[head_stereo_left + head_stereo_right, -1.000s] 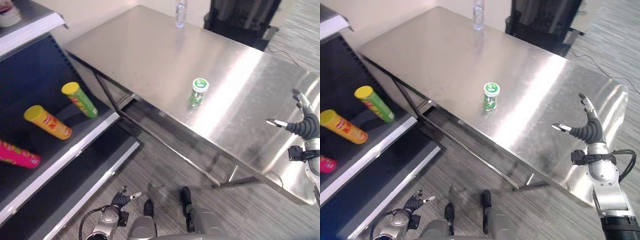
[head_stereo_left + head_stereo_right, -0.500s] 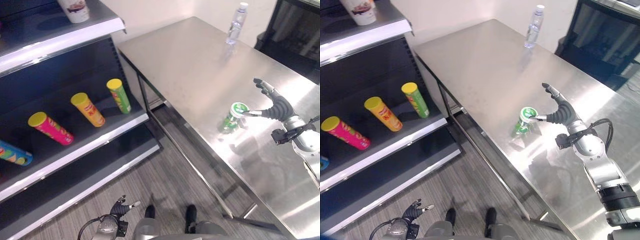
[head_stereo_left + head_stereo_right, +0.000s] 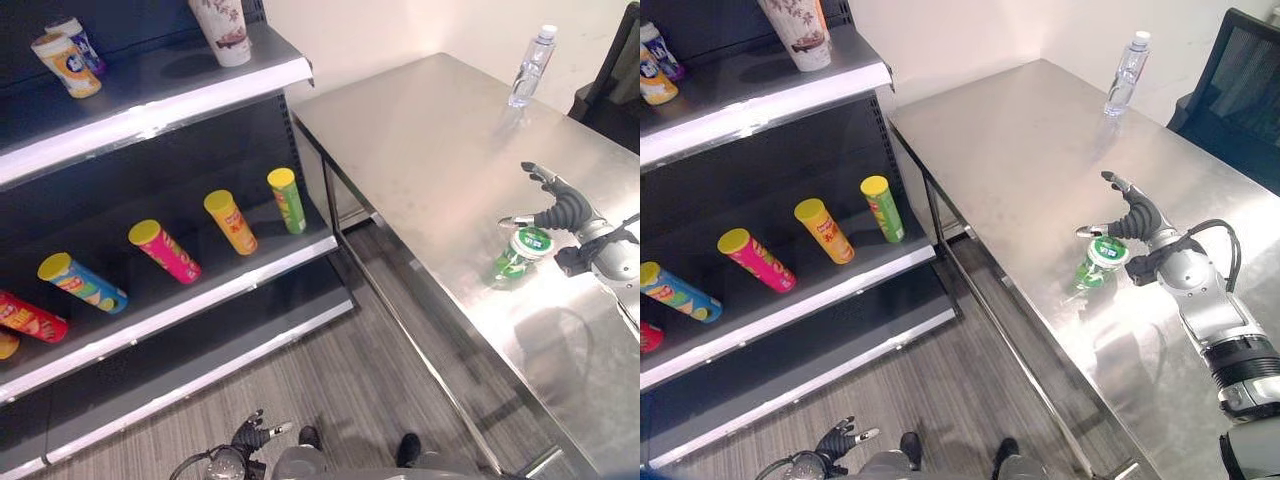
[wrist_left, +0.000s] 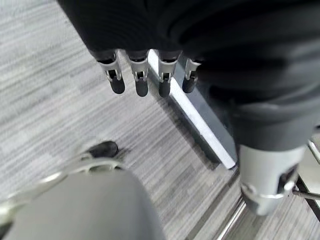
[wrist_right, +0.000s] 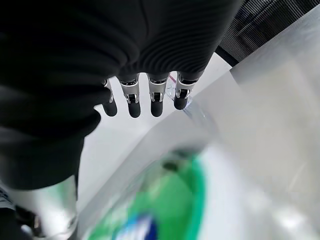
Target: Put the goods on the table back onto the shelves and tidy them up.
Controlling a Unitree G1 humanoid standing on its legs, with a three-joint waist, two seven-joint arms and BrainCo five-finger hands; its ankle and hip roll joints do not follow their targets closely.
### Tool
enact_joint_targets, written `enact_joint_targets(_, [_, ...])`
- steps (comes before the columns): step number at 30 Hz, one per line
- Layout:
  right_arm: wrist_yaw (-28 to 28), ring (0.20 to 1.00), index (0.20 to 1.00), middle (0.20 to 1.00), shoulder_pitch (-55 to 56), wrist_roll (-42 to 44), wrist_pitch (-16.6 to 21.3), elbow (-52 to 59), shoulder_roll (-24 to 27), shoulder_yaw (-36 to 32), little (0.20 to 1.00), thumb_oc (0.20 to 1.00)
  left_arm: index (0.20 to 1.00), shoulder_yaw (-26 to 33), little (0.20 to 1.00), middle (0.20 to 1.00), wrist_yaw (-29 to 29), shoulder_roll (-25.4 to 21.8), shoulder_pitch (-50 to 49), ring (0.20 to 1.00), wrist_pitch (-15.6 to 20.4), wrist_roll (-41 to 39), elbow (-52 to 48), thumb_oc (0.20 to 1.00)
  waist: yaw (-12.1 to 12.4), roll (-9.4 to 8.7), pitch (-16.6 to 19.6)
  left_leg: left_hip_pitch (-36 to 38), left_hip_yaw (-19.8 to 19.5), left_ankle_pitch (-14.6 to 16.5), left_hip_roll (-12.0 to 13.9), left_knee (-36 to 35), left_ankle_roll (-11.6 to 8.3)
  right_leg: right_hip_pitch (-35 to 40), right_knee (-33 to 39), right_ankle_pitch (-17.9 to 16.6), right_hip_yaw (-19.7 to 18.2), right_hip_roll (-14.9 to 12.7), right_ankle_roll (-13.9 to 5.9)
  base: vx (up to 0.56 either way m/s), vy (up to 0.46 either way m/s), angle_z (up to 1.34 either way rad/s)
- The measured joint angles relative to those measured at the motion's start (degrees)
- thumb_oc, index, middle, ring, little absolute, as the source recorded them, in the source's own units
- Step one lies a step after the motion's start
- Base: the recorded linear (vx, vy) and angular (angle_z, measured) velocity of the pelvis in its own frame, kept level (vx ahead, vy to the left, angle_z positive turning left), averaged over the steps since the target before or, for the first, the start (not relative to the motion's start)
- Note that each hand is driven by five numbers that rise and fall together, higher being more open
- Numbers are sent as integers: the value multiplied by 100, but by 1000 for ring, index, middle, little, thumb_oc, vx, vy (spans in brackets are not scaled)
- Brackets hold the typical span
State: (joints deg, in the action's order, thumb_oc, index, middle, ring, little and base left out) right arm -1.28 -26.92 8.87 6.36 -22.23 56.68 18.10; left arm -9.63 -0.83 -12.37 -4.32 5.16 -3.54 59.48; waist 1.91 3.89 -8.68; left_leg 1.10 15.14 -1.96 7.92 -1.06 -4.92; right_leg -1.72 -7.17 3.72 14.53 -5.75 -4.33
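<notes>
A green can with a white-and-green lid stands upright on the steel table, near its front edge. My right hand hovers just above and behind the can's top, open, with thumb and fingers spread and the thumb tip by the lid. In the right wrist view the can lies blurred under the straight fingers. My left hand hangs low over the floor, open and holding nothing; its fingers point down at the grey floor.
To the left, a dark shelf unit holds several snack tubes standing on its middle board, such as a green one, with cups on the upper board. A water bottle stands at the table's far side. A black chair is behind.
The camera has swung, bringing more of the shelves into view. My right hand has come from beside the can to over its top. The left hand stays low.
</notes>
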Motion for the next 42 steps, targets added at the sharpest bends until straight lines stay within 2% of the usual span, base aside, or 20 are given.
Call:
enact_joint_targets(4, [-88, 1000, 1000, 1000, -35, -167, -82, 10, -2, 134, 1000, 1000, 1000, 3, 1000, 1000, 17, -87, 16, 1000, 1, 11, -58, 1000, 3, 34, 92, 14, 26, -6, -55, -84, 20, -37, 11, -2, -11, -49, -39, 35, 53, -1])
enact_joint_targets(8, [-99, 1000, 1000, 1000, -175, -426, -106, 1, -14, 176, 1000, 1000, 1000, 5, 1000, 1000, 28, -92, 43, 1000, 3, 10, -108, 1000, 13, 72, 138, 71, 118, -5, -6, -94, 20, -24, 46, -3, -99, 20, -37, 32, 16, -11])
enact_joint_targets(19, [-101, 1000, 1000, 1000, -179, -747, -203, -255, -102, 184, 1000, 1000, 1000, 0, 1000, 1000, 29, -63, 18, 1000, 0, 16, -98, 1000, -22, 36, 232, 113, 143, -15, 109, -90, 1, 1, 83, -4, -150, 140, -34, 8, 4, -3])
enact_joint_targets(32, [-191, 1000, 1000, 1000, 319, -730, -41, 986, -13, -91, 1000, 1000, 1000, 60, 1000, 1000, 27, -20, 5, 1000, -4, 22, -100, 1000, -67, 34, 247, 114, 275, -16, 108, -96, 0, -95, 52, -30, -279, 138, -2, -3, 6, -5])
enact_joint_targets(34, [-243, 1000, 1000, 1000, 326, -586, -24, 1181, 78, -110, 1000, 1000, 1000, 61, 1000, 1000, 27, -11, 1, 1000, -4, 23, -99, 1000, -133, 34, 248, 108, 284, -16, 109, -99, 0, -107, 52, -35, -287, 135, -4, 0, 0, 0])
enact_joint_targets(38, [-444, 1000, 1000, 1000, 644, -405, 65, 1535, 601, -293, 1000, 1000, 1000, 57, 1000, 1000, 36, 22, 2, 1000, -2, 25, -104, 1000, -150, 25, 249, 94, 308, -16, 111, -101, 0, -139, 50, -53, -309, 133, 0, -41, 26, -3])
enact_joint_targets(42, [-572, 1000, 1000, 1000, 655, -304, 40, 1322, 686, -284, 1000, 1000, 1000, 55, 1000, 1000, 68, 38, -7, 1000, -2, 24, -103, 1000, -178, 20, 250, 93, 406, -15, 116, -102, 0, -179, 53, -73, -385, 142, -13, -31, 24, -10])
